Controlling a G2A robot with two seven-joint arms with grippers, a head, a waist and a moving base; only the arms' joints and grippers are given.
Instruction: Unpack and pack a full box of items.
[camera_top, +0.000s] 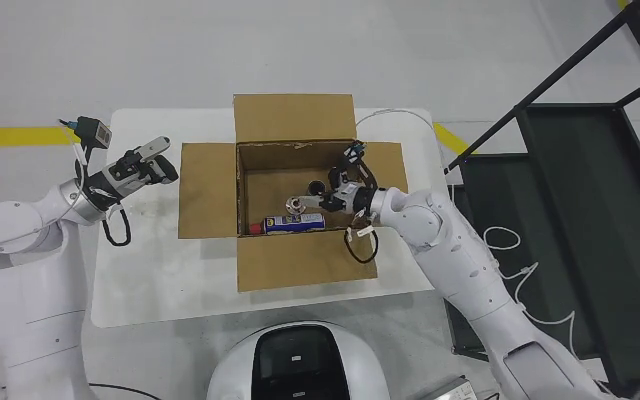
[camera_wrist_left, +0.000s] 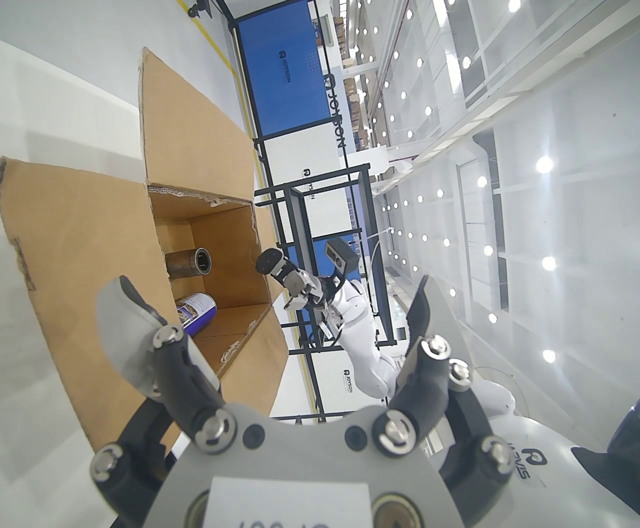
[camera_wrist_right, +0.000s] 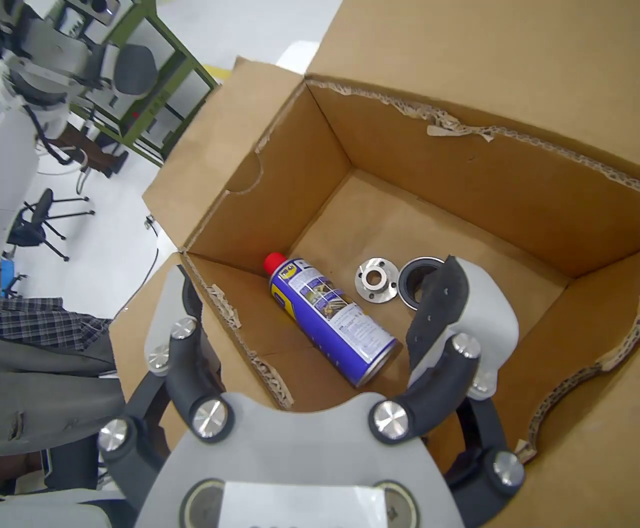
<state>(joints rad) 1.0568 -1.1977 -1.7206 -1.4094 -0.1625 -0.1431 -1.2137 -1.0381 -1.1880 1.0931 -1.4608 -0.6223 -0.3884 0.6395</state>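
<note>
In the open brown cardboard box (camera_wrist_right: 450, 165), a blue red-capped spray can (camera_wrist_right: 330, 320) lies on its side.
Its long axis follows the robot-side wall (cap toward the robot's left). The right gripper (camera_wrist_right: 317, 285) hangs over the box close by, fingers apart and empty. The left gripper (camera_wrist_left: 272, 295), also spread, is well outside.

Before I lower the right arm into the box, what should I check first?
1. right gripper open and empty: ok.
2. box flaps folded outward: ok.
3. spray can lying on its side on the box floor, nothing on it: ok.
4. flange and metal sleeve clear of the can: ok.
5. left gripper outside the box, open: ok.
6. Height left above the can: cannot tell.
</note>
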